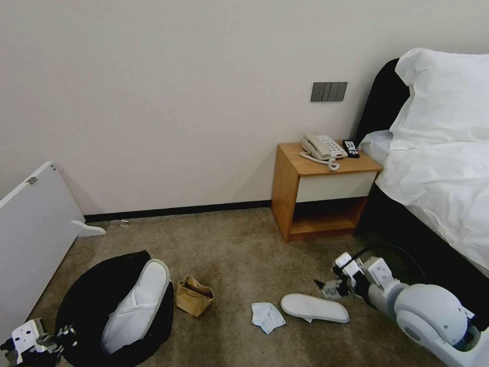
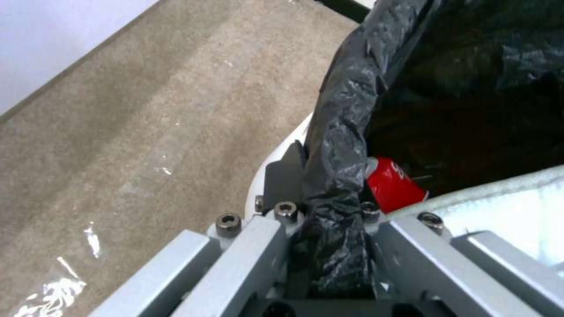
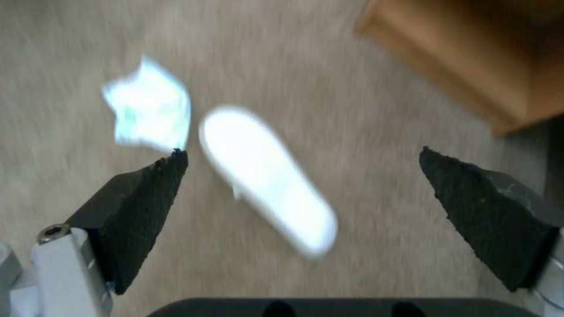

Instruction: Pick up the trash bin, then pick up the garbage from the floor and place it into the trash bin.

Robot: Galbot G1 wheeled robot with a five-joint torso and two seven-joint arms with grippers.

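The trash bin (image 1: pixel 94 293), lined with a black bag, is at the lower left of the head view. One white slipper (image 1: pixel 136 305) and a red can (image 2: pixel 395 184) lie inside it. My left gripper (image 2: pixel 332 207) is shut on the bin's bagged rim (image 2: pixel 346 123). On the carpet floor (image 1: pixel 239 255) lie a brown paper bag (image 1: pixel 193 295), a crumpled white tissue (image 1: pixel 267 316) and a second white slipper (image 1: pixel 314 307). My right gripper (image 1: pixel 326 288) hovers open just above and right of that slipper (image 3: pixel 264 180), with the tissue (image 3: pixel 150 108) beyond one fingertip.
A wooden nightstand (image 1: pixel 321 191) with a phone and a remote stands against the wall, beside the bed (image 1: pixel 438 173) at the right. A white panel (image 1: pixel 30 224) leans at the left. Open carpet lies between the bin and the nightstand.
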